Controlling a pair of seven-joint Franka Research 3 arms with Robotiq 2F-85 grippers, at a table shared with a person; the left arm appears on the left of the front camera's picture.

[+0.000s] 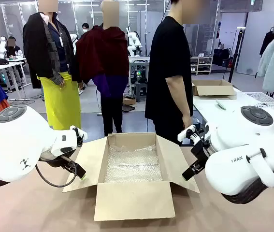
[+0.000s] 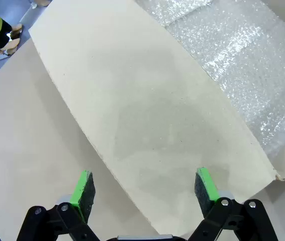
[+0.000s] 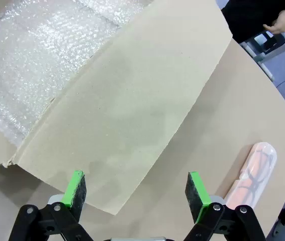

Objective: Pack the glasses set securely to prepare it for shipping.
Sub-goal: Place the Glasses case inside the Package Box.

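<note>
While the pink case (image 3: 253,169) lies flat on the table (image 3: 217,110), just beside the right claw (image 3: 135,187) and outboard of the right flap (image 3: 132,100), nothing sits in the box (image 1: 134,200) yet.

Right claw: spread, empty, over the flap's outer corner. Left claw (image 2: 145,185): spread, empty, over the left flap (image 2: 147,110). Box open, flaps splayed, bubble wrap (image 1: 133,164) lining the floor.

Step in hand, by my reading: fetch the case. The right claw is nearest. It should swing off the flap, come down across the case's narrow width and pinch lightly, since the lid looks thin. Lift above the flap edge before crossing, then lay it flat on the wrap.

Room: bare table round the case, with the table's rim near its far side. The flap edge is the likely snag. A person's hand (image 3: 283,20) is well apart.
</note>
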